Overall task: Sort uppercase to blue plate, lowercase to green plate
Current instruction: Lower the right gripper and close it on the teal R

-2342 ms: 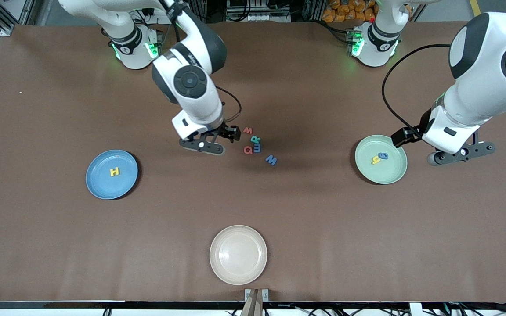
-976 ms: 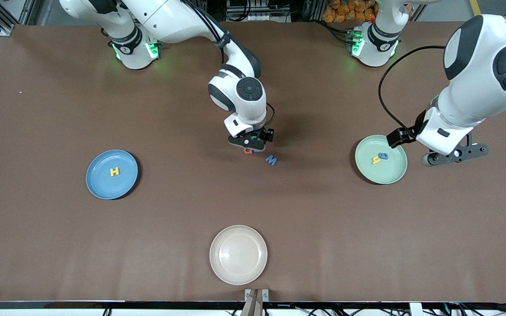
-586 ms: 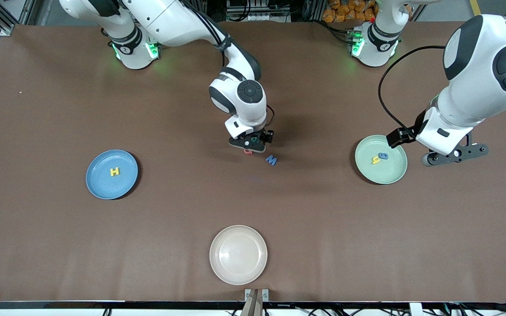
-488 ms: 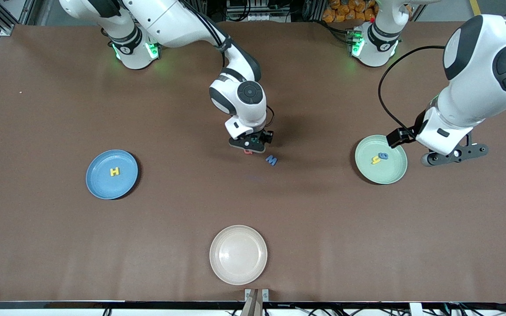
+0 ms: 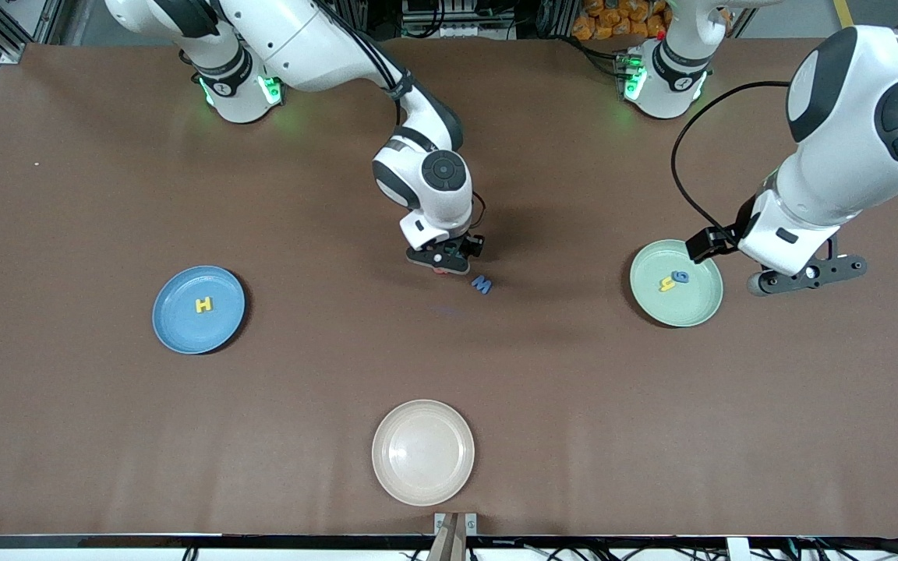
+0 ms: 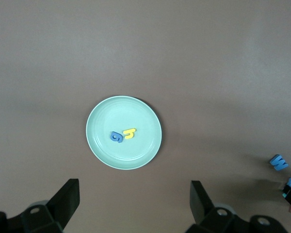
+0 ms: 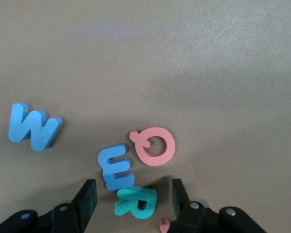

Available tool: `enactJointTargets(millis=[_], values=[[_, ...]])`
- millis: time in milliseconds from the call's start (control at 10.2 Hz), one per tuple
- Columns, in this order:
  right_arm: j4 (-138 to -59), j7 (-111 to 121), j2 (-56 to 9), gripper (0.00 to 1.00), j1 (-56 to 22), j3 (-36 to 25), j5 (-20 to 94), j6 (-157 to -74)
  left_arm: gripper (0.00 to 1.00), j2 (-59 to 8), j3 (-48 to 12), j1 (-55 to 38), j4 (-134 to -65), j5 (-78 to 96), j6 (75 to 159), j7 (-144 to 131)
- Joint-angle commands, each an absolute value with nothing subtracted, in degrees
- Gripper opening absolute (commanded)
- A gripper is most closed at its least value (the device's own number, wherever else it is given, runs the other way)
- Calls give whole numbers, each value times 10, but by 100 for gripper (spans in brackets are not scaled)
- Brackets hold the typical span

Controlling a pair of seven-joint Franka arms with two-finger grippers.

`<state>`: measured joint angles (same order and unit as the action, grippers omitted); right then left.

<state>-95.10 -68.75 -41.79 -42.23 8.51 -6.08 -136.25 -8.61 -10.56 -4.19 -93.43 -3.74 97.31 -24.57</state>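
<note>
My right gripper (image 5: 443,261) is low over the letter cluster mid-table. In the right wrist view it (image 7: 132,194) is open, and the teal R (image 7: 136,201) lies flat between its fingers with a gap on each side. The blue m (image 7: 115,167) and red Q (image 7: 154,145) lie just past the fingertips. A bit of the small red w (image 7: 164,224) shows by one finger. The big blue W (image 5: 481,285) lies apart, nearer the camera. The blue plate (image 5: 176,327) holds the yellow H (image 5: 203,305). The green plate (image 5: 683,308) holds the blue g (image 6: 116,137) and yellow h (image 6: 129,132). My left gripper (image 5: 807,274) waits open beside that plate.
A cream-beige plate (image 5: 422,452) sits near the table's front edge, nearest the camera. The rest of the cluster is hidden under the right hand in the front view.
The right gripper moved from beside the cluster to over it, sank lower, and its jaws narrowed around the teal R. The left arm and the plated letters stayed still.
</note>
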Motion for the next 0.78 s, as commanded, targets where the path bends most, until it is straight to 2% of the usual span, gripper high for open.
enactJointTargets(millis=[0, 683], values=[[-940, -703, -427, 69, -426, 84, -71, -1364, 100, -91, -106, -43, -925, -35, 974, -252], [-940, -715, -431, 66, -428, 87, -66, -1361, 100, -91, -107, -43, -926, -35, 973, -251]])
